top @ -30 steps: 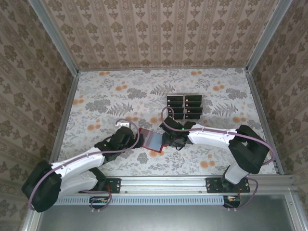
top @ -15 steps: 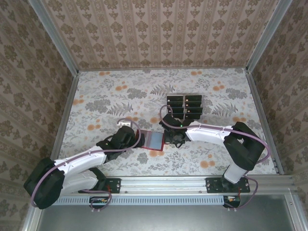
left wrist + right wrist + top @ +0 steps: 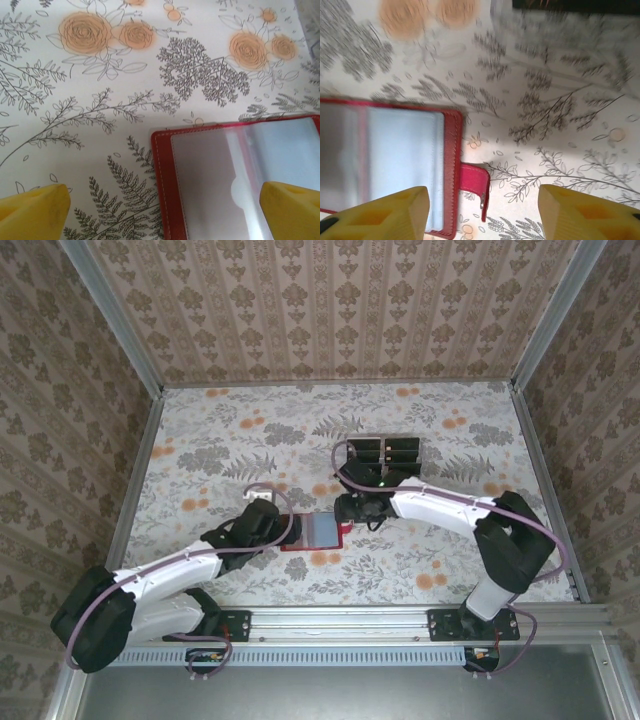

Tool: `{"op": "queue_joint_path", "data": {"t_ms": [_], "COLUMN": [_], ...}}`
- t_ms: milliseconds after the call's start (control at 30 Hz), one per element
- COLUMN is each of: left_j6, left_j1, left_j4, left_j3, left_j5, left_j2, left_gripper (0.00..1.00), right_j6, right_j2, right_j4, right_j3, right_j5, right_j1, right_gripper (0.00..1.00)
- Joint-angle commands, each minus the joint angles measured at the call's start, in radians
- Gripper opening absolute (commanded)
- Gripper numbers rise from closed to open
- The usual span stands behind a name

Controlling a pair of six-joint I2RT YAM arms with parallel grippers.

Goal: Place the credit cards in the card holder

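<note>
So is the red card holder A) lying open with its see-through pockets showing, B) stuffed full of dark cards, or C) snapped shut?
A: the card holder lies open, its clear pockets face up with no dark card seen in them, and its snap tab is undone.

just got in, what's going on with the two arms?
The red card holder lies open on the table between both arms. The left gripper hovers open over its left edge, the right gripper open over its snap tab. Neither holds anything. The credit cards sit grouped farther back; the holder's clear pockets look empty.
</note>
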Motion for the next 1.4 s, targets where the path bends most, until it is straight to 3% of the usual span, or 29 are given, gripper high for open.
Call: {"op": "queue_joint_path", "data": {"t_ms": [0,300,500,800,1367], "left_j6": [0.004,0.008,0.000,-0.012,-0.015], "left_j1": [0.026,0.085,0.101,0.111,0.124], "left_j4": [-0.033,-0.077,-0.076,-0.054,-0.023], "left_j3": [0.036,0.078,0.100,0.115,0.113], "left_j5": [0.022,0.048,0.058,0.069,0.101], "left_j2": [-0.001,0.014,0.046,0.093,0.130], "left_gripper": [1.00,1.00,1.00,1.00,1.00], "right_j6": [-0.142,-0.616,-0.805,-0.893,-0.941], "right_j2": [-0.062,0.087,0.151,0.231,0.303], "right_j4": [-0.065,-0.154,-0.172,-0.161,-0.117], "right_j3": [0.096,0.286,0.332,0.320,0.314], "right_j5": [0.000,0.009,0.026,0.109,0.232], "right_j1": [-0.061,-0.150,-0.158,-0.162,-0.161], "right_gripper": [0.64,0.65,0.61,0.52,0.48]}}
